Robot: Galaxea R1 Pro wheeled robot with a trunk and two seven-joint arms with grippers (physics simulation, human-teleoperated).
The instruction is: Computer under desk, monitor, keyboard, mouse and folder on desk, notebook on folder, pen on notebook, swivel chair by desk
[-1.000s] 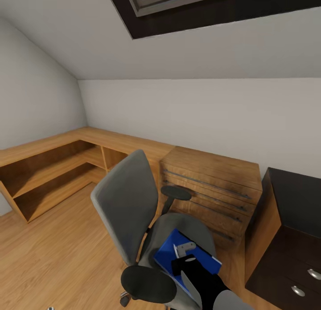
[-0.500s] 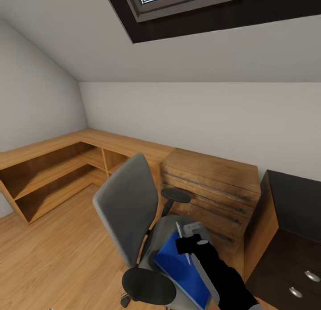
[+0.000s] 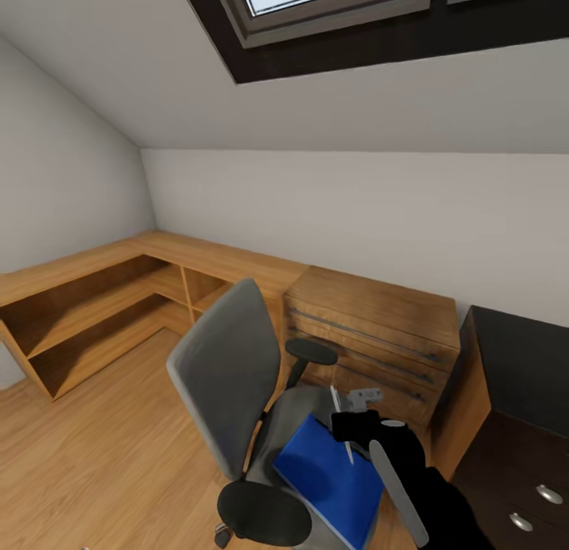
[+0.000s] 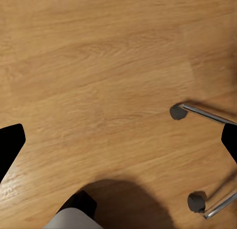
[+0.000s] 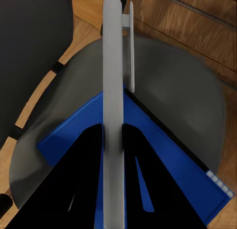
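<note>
The right gripper (image 3: pixel 352 412) reaches over the chair (image 3: pixel 237 376) seat, and its fingers (image 5: pixel 98 155) are clamped on something thin and grey that lies between them; in the right wrist view it looks like the pen, though I cannot be sure. The pen's slim clip runs just beside its barrel. Below them the blue folder (image 3: pixel 332 475) lies flat on the grey seat, one corner reaching toward the seat's front rim. The chair stands on the wood floor (image 3: pixel 95 447), its backrest turned toward the low shelves (image 3: pixel 87 313), with a wooden drawer chest (image 3: pixel 379 337) close behind it and the black desk (image 3: pixel 521 360) to the right of the chest. The left gripper (image 4: pixel 118 140) hangs above bare floor with its dark fingertips far apart at the picture's edges, near two castors (image 4: pixel 177 112) of the chair's chrome base.
</note>
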